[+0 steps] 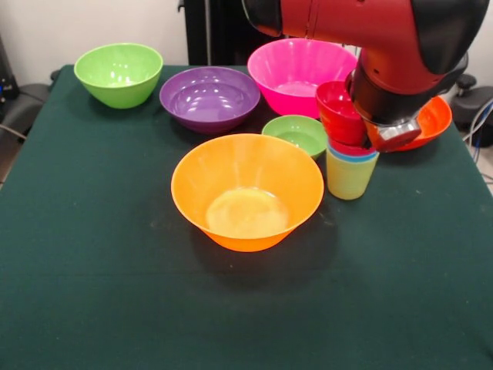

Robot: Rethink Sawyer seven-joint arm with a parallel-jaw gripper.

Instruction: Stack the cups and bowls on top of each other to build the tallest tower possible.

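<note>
Gripper (385, 132) just above right of cup stack (351, 166), touching tilted small red bowl (340, 110) on top, finger opening cannot be told

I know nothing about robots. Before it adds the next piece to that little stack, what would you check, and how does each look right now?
1. Stack upright: the yellow-green cup stands level on the table: ok.
2. Small red bowl seated squarely on top: it looks tilted: not ok.
3. Pincer state: hidden behind the arm: cannot tell.
4. Next pieces free: small green bowl and orange bowl stand apart, empty: ok.
5. Room beside the stack: the red-orange bowl sits close behind: cannot tell.
</note>
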